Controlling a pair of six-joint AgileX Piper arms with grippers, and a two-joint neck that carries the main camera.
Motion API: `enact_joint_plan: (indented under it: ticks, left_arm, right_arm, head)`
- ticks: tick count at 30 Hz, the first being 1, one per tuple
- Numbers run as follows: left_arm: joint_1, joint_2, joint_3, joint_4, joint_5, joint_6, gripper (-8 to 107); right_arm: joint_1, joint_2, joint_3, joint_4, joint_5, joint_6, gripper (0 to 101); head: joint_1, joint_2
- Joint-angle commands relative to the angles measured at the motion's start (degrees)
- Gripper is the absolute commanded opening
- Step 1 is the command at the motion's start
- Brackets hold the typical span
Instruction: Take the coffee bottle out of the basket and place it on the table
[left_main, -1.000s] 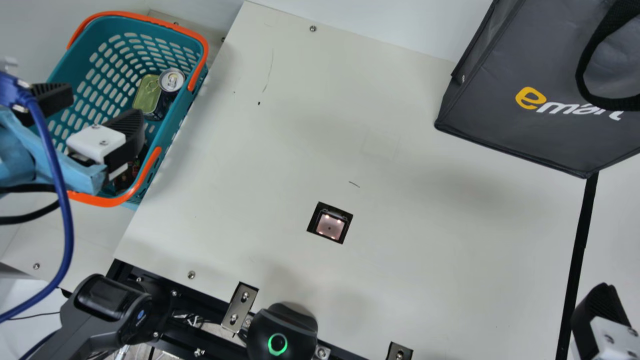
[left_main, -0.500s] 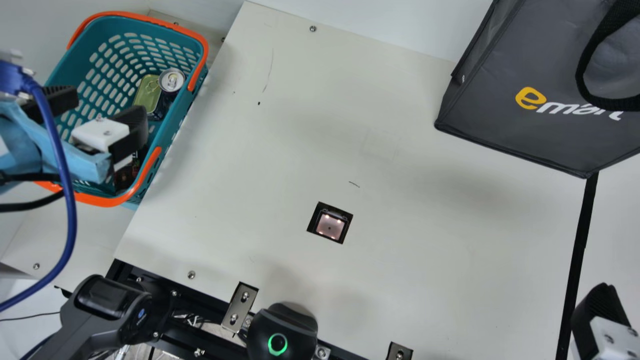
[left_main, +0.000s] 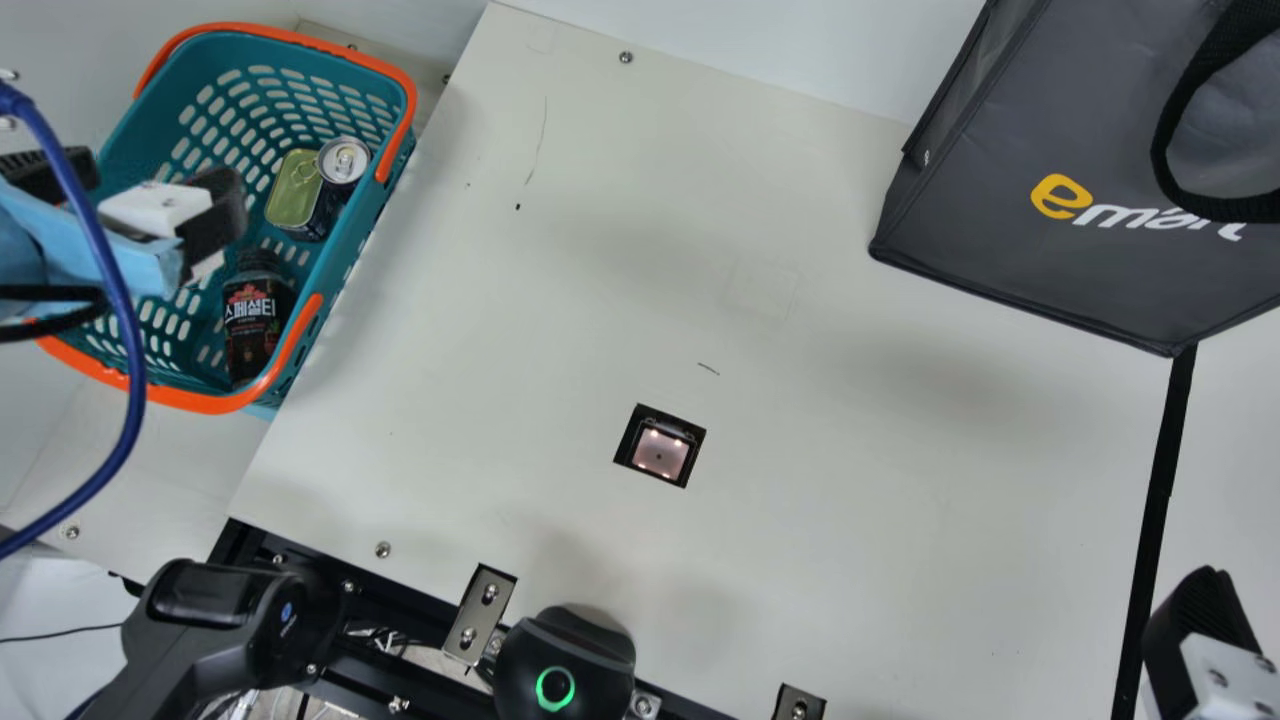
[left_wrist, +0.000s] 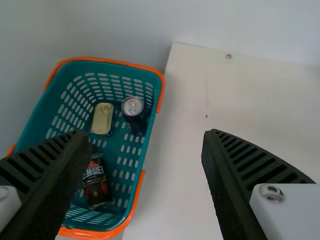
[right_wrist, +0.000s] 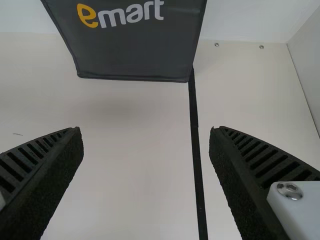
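Cream table (left_main: 600, 250); bag (left_main: 990, 190) lettered yellow-white; white-printed label (left_main: 252, 312) on coffee bottle (left_main: 258, 262) in basket (left_main: 215, 404); left fingers (left_main: 222, 208), right fingers (left_main: 1200, 608) released.

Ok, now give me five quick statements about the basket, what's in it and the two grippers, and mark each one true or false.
1. The coffee bottle is inside the basket. True.
2. The left gripper is clamped on the coffee bottle. False: it is open and holds nothing.
3. The drink can is outside the basket. False: it is in the basket, next to the gold-lidded tin.
4. The right gripper is open, with nothing between its fingers. True.
5. The basket is red with white handles. False: it is teal with orange handles.
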Motion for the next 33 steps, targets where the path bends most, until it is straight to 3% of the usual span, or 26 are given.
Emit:
enact_joint_plan:
  ticks: [1,17,33]
  left_arm:
    - [2.7,0.4,0.2,-0.2,-0.7,1.0,90]
    - [16.3,4.5,2.6,-3.1,-6.3,8.5,90]
    - [19.2,9.4,5.1,0.3,-10.5,6.4,90]
  right_arm:
    - [0.0,0.0,0.0,0.0,0.0,0.0,91]
    - [0.0,0.0,0.0,0.0,-0.1,0.0,91]
    - [0.0,0.0,0.0,0.0,-0.1,0.0,91]
  head:
    - [-1.5,0.1]
    - [-1.5,0.1]
    - [-1.5,0.1]
